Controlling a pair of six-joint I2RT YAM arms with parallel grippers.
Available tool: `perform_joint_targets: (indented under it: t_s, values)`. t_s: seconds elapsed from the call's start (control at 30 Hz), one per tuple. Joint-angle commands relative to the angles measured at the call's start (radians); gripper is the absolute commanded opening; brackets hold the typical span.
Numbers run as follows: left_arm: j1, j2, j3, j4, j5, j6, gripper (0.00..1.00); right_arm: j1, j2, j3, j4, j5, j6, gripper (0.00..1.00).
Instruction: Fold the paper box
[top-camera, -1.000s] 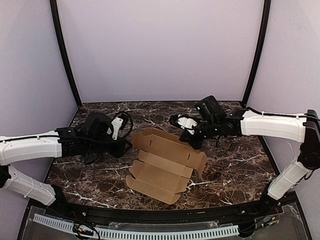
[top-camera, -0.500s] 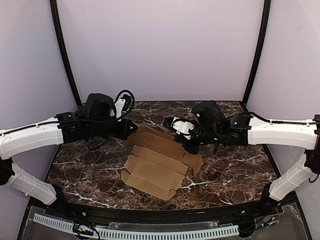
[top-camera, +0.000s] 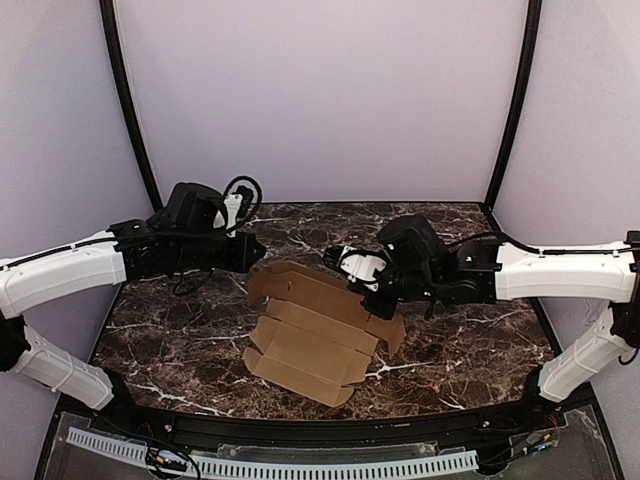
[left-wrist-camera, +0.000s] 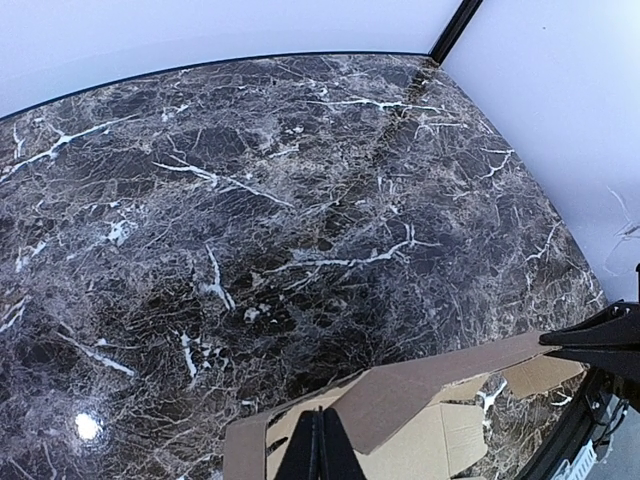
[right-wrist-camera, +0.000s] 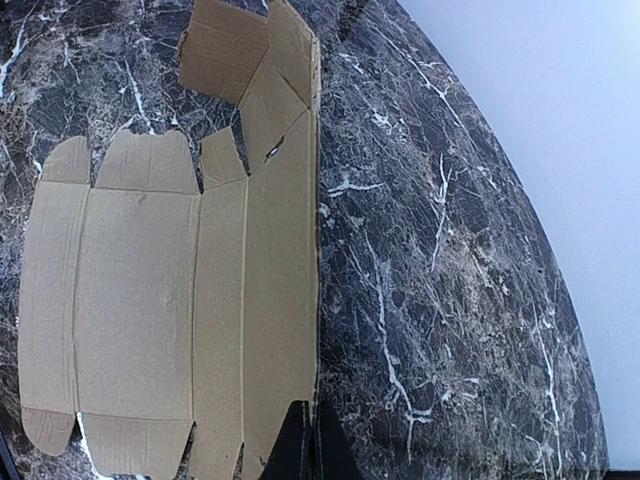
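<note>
A thin plain brown cardboard box blank (top-camera: 310, 335) lies mostly flat and opened out on the dark marble-patterned table top (top-camera: 450, 350), its creases and small tabbed flaps showing. Every place below is given from this blank.

The black two-finger left gripper (top-camera: 258, 256) sits at the blank's far-left corner. In its wrist view the fingers (left-wrist-camera: 315, 445) are pressed tight together right by the cardboard (left-wrist-camera: 400, 395), shut on nothing just off that corner, though the pinch point itself is at the very bottom of the view. The black-and-white right gripper (top-camera: 368, 290) is at the blank's far-right edge. Its wrist view shows its fingers (right-wrist-camera: 305, 440) likewise squeezed together, just at the long border of the cardboard (right-wrist-camera: 150, 280), apparently nipping it.

Between the two grippers, the blank's far long panel looks tipped up off the table, while the near panels rest flat.

I judge this to be an early step: raising the first long side wall along its crease, with nearly all the folding left to do.

Once the left gripper has hold of the far-left corner, the next move calls for both arms to swing that panel up and over together at an even pace, keeping the pinch light enough not to crumple the thin card, and keeping the near panels from sliding along the smooth table
</note>
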Motion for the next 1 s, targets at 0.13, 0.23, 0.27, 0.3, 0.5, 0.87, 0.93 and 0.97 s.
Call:
perform_joint_targets:
  t_s: [0.13, 0.23, 0.27, 0.3, 0.5, 0.87, 0.93, 0.97]
  values:
    - [0.004, 0.004, -0.003, -0.003, 0.079, -0.016, 0.0, 0.03, 0.014, 0.016, 0.051, 0.036, 0.014, 0.0]
    - [0.004, 0.014, -0.005, -0.001, 0.119, -0.013, 0.0, 0.036, 0.022, 0.024, 0.059, 0.045, 0.017, 0.0]
    - [0.004, 0.02, -0.006, -0.002, 0.134, -0.01, 0.0, 0.037, 0.023, 0.026, 0.065, 0.05, 0.02, 0.0]
    - [0.004, 0.025, -0.007, -0.001, 0.148, -0.009, 0.0, 0.039, 0.024, 0.029, 0.07, 0.053, 0.022, 0.0]
    - [0.004, 0.028, -0.035, 0.0, 0.173, -0.016, 0.0, 0.048, 0.03, 0.038, 0.088, 0.076, 0.033, 0.0]
    - [0.003, 0.026, -0.074, 0.076, 0.272, -0.056, 0.0, 0.064, 0.059, 0.047, 0.126, 0.082, 0.059, 0.0]
    - [0.003, 0.036, -0.075, 0.095, 0.284, -0.06, 0.0, 0.07, 0.063, 0.05, 0.132, 0.079, 0.059, 0.0]
    - [0.003, 0.041, -0.075, 0.097, 0.285, -0.061, 0.0, 0.074, 0.066, 0.052, 0.133, 0.078, 0.059, 0.0]
